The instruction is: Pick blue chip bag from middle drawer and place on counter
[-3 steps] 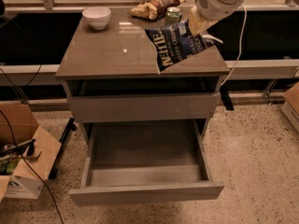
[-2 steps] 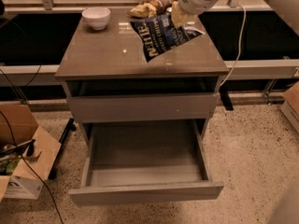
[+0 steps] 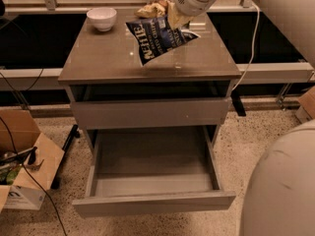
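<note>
So the gripper (image 3: 176,19) is up at about 1 o'clock over the counter (image 3: 108,58), and its fingers are opening to let go of the upper right edge of the blue chip bag (image 3: 158,38). The bag is tilted below it, lettering facing the camera, with the lower corner pointing down toward the middle of the counter. Can't really tell if that corner touches the glossy top or sits just above it.

The middle drawer (image 3: 152,203) is pulled all the way out at 6 o'clock in the shot, and nothing shows inside it. The shallower drawer front (image 3: 150,113) above it looks pushed in.

A white bowl (image 3: 102,17) sits at the counter's 11 o'clock corner. A crinkled brown bag (image 3: 153,9) is at 12 o'clock, just behind the blue one. A cardboard box (image 3: 27,156) is on the floor at 8 o'clock.
</note>
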Available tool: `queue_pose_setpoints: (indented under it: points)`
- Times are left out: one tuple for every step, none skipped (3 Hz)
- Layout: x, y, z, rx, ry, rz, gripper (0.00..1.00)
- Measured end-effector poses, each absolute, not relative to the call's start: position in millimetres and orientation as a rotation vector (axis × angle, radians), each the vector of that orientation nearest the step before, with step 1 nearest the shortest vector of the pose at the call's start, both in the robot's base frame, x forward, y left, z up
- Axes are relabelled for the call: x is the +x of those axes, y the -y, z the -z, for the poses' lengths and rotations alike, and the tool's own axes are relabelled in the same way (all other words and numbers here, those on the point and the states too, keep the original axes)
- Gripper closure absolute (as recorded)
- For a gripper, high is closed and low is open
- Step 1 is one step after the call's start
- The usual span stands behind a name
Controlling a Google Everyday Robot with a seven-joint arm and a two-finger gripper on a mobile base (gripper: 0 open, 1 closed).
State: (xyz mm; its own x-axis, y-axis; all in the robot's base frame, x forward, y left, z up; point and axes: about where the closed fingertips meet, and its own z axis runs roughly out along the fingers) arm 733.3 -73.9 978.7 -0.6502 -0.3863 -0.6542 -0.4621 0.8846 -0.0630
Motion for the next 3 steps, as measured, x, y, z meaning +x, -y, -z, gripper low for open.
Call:
queue_pose_setpoints:
  points:
    - [733.4,72.6,-977.1,-0.61,-2.354,-0.143,0.29]
    - [733.5,70.9,-975.1,-0.613,-2.357,-0.144,0.0]
    - [733.5,70.7,-974.8,-0.614,-2.357,-0.144,0.0]
